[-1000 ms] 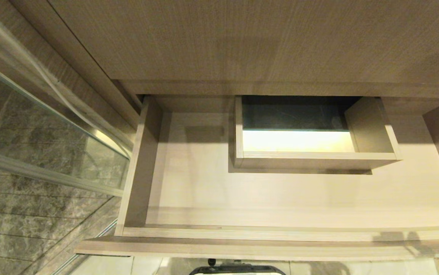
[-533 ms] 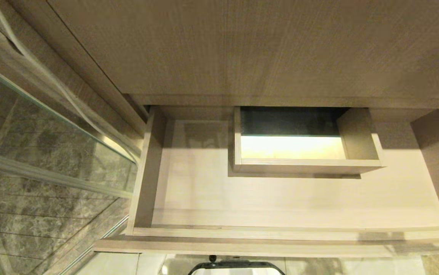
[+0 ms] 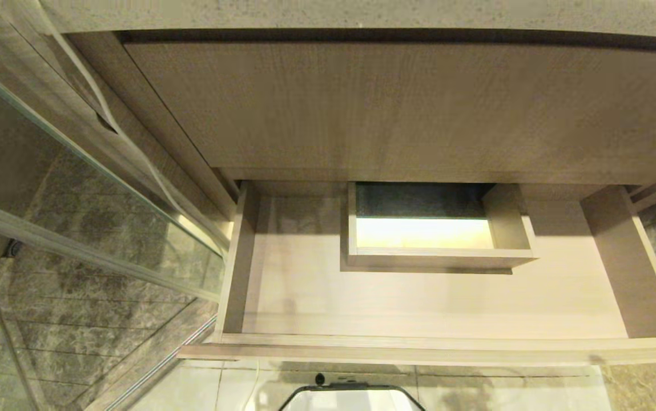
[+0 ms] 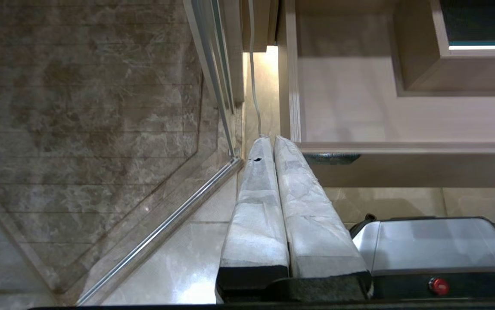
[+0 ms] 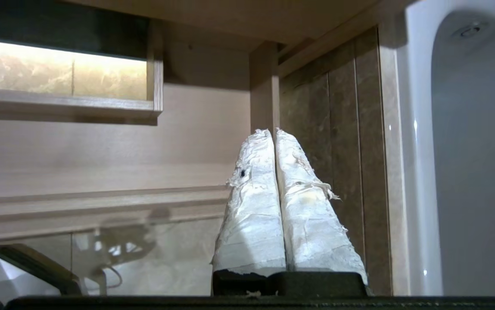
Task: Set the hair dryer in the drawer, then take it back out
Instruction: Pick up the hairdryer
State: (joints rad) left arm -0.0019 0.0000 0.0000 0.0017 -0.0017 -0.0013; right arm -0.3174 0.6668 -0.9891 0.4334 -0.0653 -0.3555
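Hair dryer check first: it is nowhere to be seen, not in the drawer (image 3: 419,302) and not in either claw, so I cannot say where it is.

Now the change. The whole head view has slid and pulled back over the last second. That is the camera rising, not the furniture moving. A grey speckled countertop edge (image 3: 328,14) has come into sight above the wood-grain cabinet front (image 3: 390,103), and the drawer now sits lower and smaller in view. The drawer itself is as it was: pulled out, bare inside, with its rectangular cutout (image 3: 425,231) glowing from below. My read is that the robot is straightening up to look for the dryer on top, so the putting-in step is not yet begun.

The right gripper (image 5: 275,131) has its padded fingers pressed together on nothing. Just beyond its tips stands the drawer's right side wall (image 5: 264,86), with the drawer front below and ahead. A glossy white fixture (image 5: 467,150) stands off to the claw's outer side.

The left gripper (image 4: 273,138) is parked, also pressed together and empty. Its tips lie close by the drawer's front left corner, outside the box. A pale cord (image 4: 252,77) hangs just ahead of them; what it belongs to, I cannot tell.

As for the room, a glass shower panel (image 3: 105,211) lies further out from the left claw. Veined marble tile (image 3: 48,319) shows beyond it, and the robot's base (image 3: 350,399) stands on pale polished floor.
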